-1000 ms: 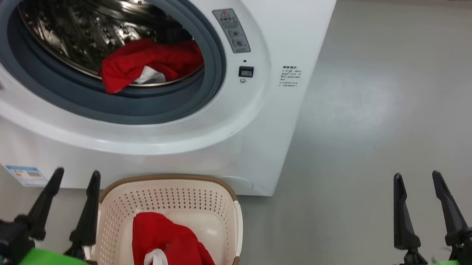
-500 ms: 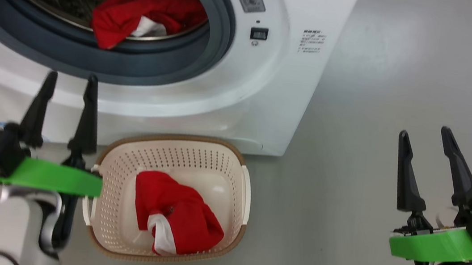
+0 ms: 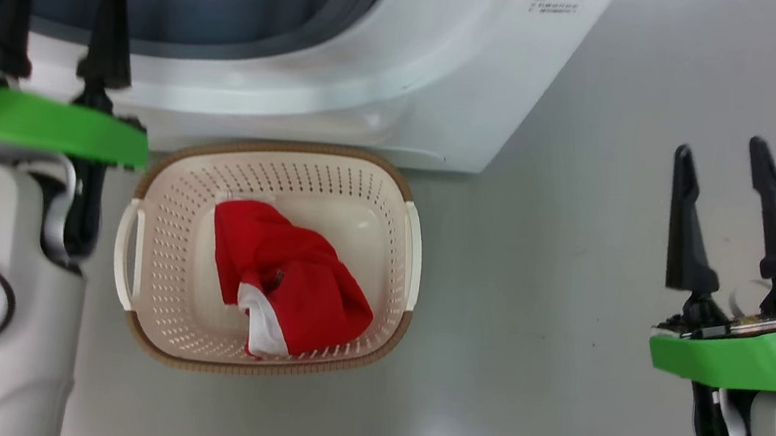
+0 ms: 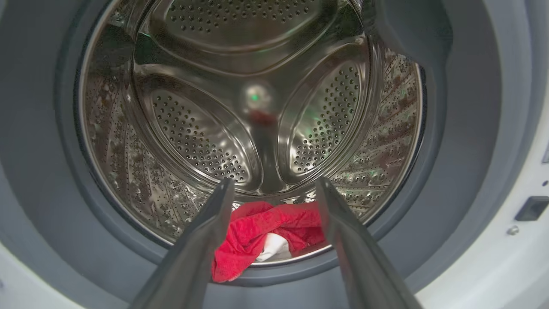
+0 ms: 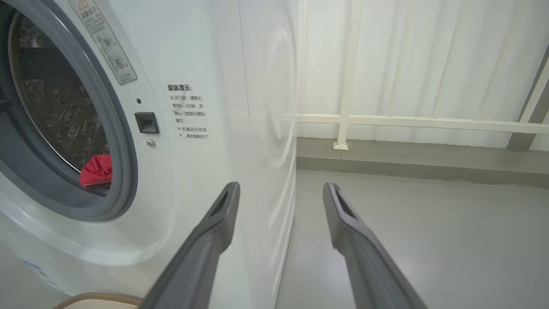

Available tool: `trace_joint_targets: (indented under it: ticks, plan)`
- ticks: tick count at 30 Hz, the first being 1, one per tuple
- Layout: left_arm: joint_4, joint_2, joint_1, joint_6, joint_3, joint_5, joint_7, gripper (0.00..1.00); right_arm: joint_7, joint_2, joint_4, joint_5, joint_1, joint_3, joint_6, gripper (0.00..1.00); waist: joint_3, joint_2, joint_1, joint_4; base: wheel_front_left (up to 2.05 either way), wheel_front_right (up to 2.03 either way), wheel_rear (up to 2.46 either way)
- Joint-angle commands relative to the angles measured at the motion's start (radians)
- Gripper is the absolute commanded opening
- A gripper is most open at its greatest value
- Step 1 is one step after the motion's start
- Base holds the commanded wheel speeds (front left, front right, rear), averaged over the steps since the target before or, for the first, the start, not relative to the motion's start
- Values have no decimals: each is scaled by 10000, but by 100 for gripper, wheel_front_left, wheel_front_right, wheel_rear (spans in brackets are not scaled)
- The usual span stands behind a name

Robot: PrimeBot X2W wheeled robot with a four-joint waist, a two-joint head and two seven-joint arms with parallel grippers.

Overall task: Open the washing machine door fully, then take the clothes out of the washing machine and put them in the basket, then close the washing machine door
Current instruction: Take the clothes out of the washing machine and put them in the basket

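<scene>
The right gripper (image 3: pixel 719 146), two long dark fingers above a green band, hangs over the glossy grey floor (image 3: pixel 552 327) with its jaws spread wide and nothing between them, well apart from the small oval cream-white perforated plastic basket (image 3: pixel 163 242). The basket sits on the floor just in front of the big white box-shaped washing machine (image 3: pixel 393 56) and holds one soft bright red garment with white trim (image 3: pixel 298 288). The left gripper (image 4: pixel 274 182), equally wide and empty, points into the machine's uncovered mouth. A second red garment (image 4: pixel 266 225) lies at the front lip of the perforated steel drum (image 4: pixel 201 141), draped onto the grey rubber ring (image 4: pixel 38 193).
</scene>
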Motion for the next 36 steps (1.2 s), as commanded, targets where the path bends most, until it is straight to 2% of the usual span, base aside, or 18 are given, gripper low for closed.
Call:
trace_joint_targets:
  ticks: [1, 16, 21, 26, 36]
  plan:
    - [-86, 396, -320, -41, 293, 56, -47, 100, -63, -37, -323, 277, -140, 208, 21, 100, 692, 0, 0, -89, 0, 0, 0]
    - [3208, 1013, -3807, -66, 155, 271, 123, 100, -63, -37, -569, -50, -583, 68, 21, 100, 1881, 0, 0, -384, 0, 0, 0]
    - [4455, 1248, -4722, 5, -13, 362, 630, 100, -63, -37, -506, 14, -684, 112, 21, 100, 2055, 0, 0, -533, 0, 0, 0]
    - [5657, 1581, -5378, 304, -164, 506, 1389, 100, -63, -37, -411, 162, -710, 107, 21, 100, 2091, 0, 0, -721, 0, 0, 0]
    - [6894, 1931, -5888, 1147, -772, 1120, 2668, 100, -63, -37, -366, 259, -669, 196, 21, 100, 2078, 0, 0, -853, 0, 0, 0]
